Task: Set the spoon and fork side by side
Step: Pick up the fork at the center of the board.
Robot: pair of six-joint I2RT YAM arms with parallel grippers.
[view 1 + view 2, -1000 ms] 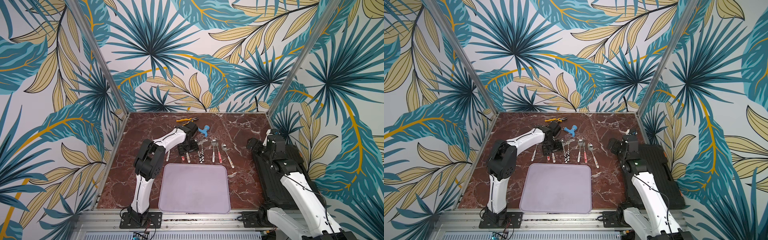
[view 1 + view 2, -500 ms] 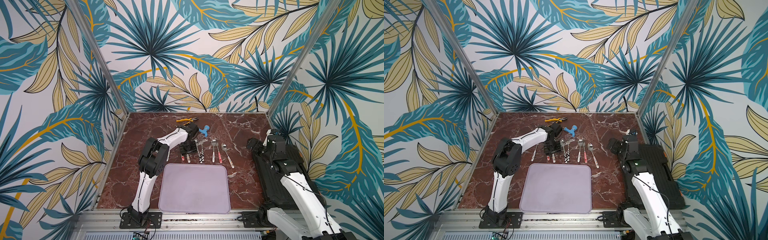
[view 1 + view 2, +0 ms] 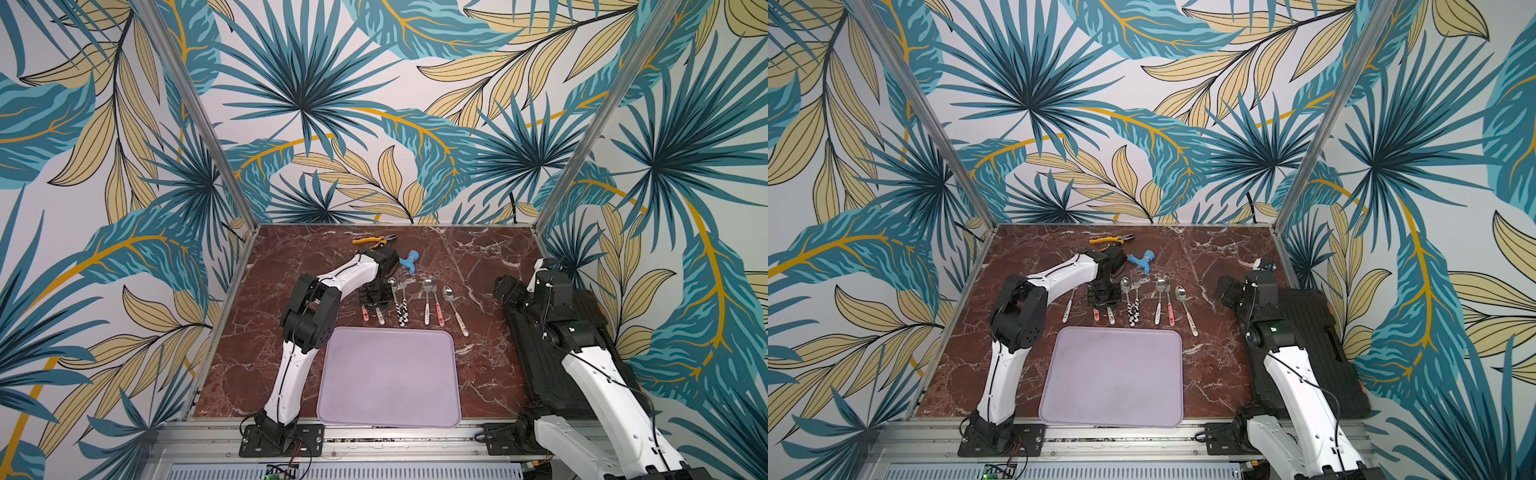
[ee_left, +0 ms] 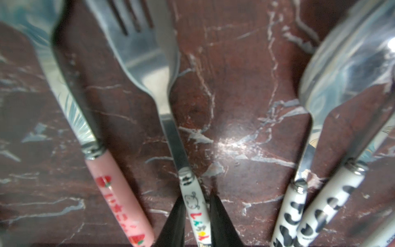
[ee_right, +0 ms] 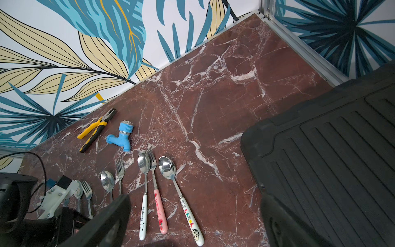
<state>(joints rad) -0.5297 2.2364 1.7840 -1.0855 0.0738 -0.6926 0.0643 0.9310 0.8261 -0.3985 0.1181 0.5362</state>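
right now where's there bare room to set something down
Free: the mat, the marble between the lone spoon and the case, and the far right corner. Crowded: the cutlery row between mat and faucet, where the left tool grips a fork.

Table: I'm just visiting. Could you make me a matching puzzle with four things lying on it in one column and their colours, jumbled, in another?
Things:
1. pliers
2. tap
3. tray
4. case

Colours:
A. lilac
B. black
C. yellow and black
D. blue

Pairs: 1-C, 2-D, 3-A, 4-B
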